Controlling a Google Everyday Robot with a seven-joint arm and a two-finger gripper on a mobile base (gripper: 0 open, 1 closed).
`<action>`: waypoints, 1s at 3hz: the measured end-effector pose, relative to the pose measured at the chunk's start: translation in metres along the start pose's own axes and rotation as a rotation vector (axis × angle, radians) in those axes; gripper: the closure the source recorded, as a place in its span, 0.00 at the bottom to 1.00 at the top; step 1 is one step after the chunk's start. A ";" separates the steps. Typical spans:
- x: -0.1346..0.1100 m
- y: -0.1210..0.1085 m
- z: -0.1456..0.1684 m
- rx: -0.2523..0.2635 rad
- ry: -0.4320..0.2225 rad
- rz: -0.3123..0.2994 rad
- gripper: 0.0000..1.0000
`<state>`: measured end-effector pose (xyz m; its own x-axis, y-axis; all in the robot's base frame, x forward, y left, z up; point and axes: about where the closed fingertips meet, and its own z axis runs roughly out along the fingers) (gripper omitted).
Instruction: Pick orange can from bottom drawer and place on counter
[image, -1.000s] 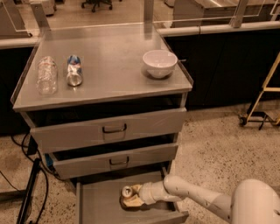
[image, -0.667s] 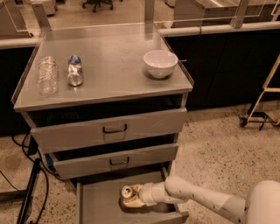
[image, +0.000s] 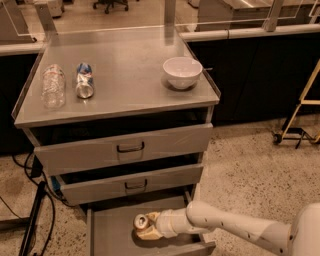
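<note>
The orange can (image: 141, 223) is held tilted above the floor of the open bottom drawer (image: 110, 235), its silver top facing up and left. My gripper (image: 150, 226) reaches into the drawer from the right on a white arm and sits right at the can, with its fingers around the can's body. The counter (image: 125, 75) is the steel top of the cabinet above, with low raised edges.
On the counter lie a clear plastic bottle (image: 52, 85) and a blue-and-silver can (image: 84, 80) at the left, and a white bowl (image: 182, 71) stands at the right. Two upper drawers (image: 130, 147) with black handles stick out above the bottom drawer. Cables (image: 35, 215) hang at the left.
The gripper and can have risen and moved slightly to the left; the arm's rear part has shifted slightly to the right.
</note>
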<state>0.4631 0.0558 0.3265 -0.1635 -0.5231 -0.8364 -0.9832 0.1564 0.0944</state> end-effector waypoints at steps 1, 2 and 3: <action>-0.020 0.004 -0.001 -0.045 0.026 0.021 1.00; -0.077 0.015 -0.028 -0.081 0.013 -0.041 1.00; -0.078 0.014 -0.028 -0.080 0.013 -0.043 1.00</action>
<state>0.4593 0.0749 0.4082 -0.1219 -0.5385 -0.8338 -0.9925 0.0666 0.1021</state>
